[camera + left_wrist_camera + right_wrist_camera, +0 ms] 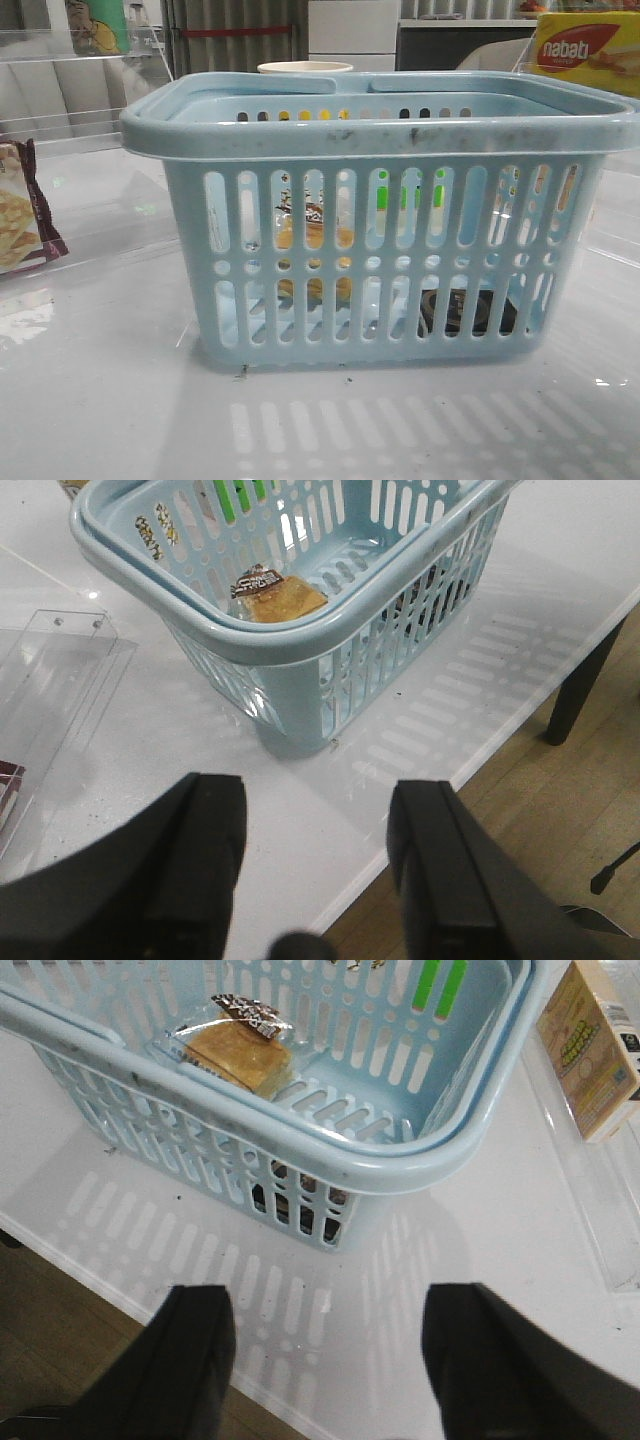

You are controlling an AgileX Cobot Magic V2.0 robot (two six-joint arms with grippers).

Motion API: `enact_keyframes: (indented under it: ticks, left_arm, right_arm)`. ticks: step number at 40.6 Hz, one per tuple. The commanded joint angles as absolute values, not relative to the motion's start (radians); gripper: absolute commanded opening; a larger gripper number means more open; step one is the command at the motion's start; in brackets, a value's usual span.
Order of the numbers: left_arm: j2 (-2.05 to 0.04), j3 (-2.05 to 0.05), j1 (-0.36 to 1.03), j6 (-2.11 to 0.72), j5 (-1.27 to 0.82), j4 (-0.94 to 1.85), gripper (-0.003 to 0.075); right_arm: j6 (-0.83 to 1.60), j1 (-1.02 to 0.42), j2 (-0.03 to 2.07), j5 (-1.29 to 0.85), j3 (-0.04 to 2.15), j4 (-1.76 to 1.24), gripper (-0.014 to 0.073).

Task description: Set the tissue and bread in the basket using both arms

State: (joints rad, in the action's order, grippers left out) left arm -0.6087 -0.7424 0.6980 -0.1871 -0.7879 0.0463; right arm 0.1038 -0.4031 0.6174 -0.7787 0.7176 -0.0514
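Bread (238, 1052) lies inside basket (380, 140), label end toward its far wall. Tissue (466, 311) shows only through basket slots, inside. Left gripper (315, 865) and right gripper (325, 1365) spread wide, empty.

basket (400, 140) is light-blue moulded plastic, kinda satin, with a few faint scuffs on the rim. desk (110, 400) is a smooth glossy white top, shiny enough to mirror the slots. bread (238, 1048) sits in clear crinkly plastic wrap. gripper fingers (445, 870) look matt black plastic. Floor (540, 810) beside it looks like wood planks.
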Motion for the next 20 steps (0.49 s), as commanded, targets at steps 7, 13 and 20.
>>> enact_keyframes:
  ticks: [7, 13, 20]
  left_arm:
    - [-0.609, -0.768, 0.705, -0.179, -0.686, 0.06, 0.0175]
    - [-0.609, -0.768, 0.705, -0.179, -0.686, 0.06, 0.0093]
    - [-0.609, -0.768, 0.705, -0.179, -0.686, 0.06, 0.0091]
  right_arm:
    - [0.117, -0.402, 0.617, -0.729, 0.744, -0.042, 0.0187]
    - [0.117, -0.402, 0.617, -0.734, 0.744, -0.042, 0.0052]
    - [0.117, -0.402, 0.617, -0.748, 0.744, -0.042, 0.0028]
